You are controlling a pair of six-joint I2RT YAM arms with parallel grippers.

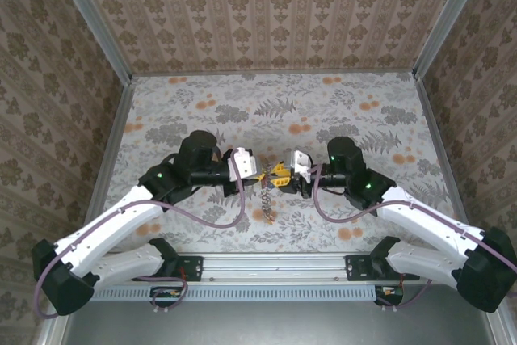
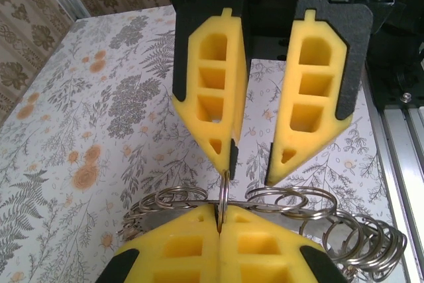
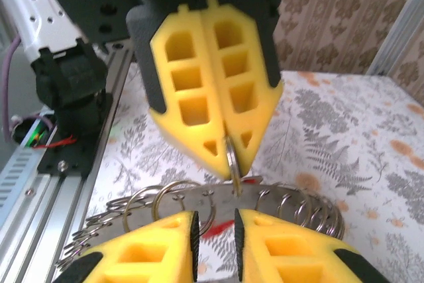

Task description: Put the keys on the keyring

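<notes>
The keyring (image 1: pixel 265 199) hangs well above the floral table, between the two arms. It is a metal band strung with several steel split rings (image 2: pixel 291 198). My left gripper (image 2: pixel 220 211) is shut on one small split ring (image 2: pixel 224 187) that stands upright on the band; the pinch on that ring (image 3: pixel 231 158) also shows from the other side. My right gripper (image 3: pixel 216 220) faces it, open, its fingertips (image 2: pixel 228 160) close over the keyring and one tip touching the pinched ring. A small red patch (image 3: pixel 223 228), maybe a key tag, shows under the band. No other key heads are in view.
The aluminium rail (image 1: pixel 275 262) with both arm bases runs along the near edge. Patterned walls and metal frame posts (image 1: pixel 121 78) close in the floral table (image 1: pixel 283 111) on three sides. The right arm's base (image 3: pixel 69 91) stands close on the right.
</notes>
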